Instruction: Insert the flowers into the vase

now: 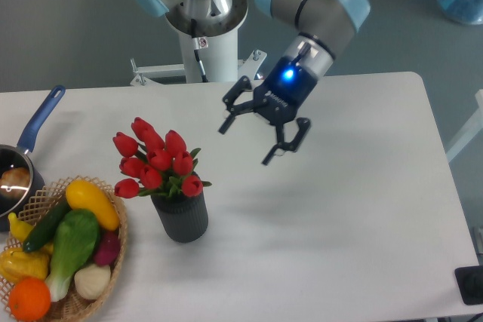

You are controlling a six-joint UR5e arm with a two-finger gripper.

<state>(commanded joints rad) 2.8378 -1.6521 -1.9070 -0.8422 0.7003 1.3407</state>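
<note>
The flowers, a bunch of red tulip buds with green leaves, stand upright in the vase, a short dark grey ribbed cylinder on the white table. The buds spread wider than the vase mouth and lean a little to the left. My gripper hangs in the air up and to the right of the bunch, well apart from it. Its black fingers are spread open and nothing is between them. A blue light glows on the wrist.
A wicker basket of toy vegetables and fruit sits at the front left, close to the vase. A blue-handled saucepan lies at the left edge. The robot base stands behind the table.
</note>
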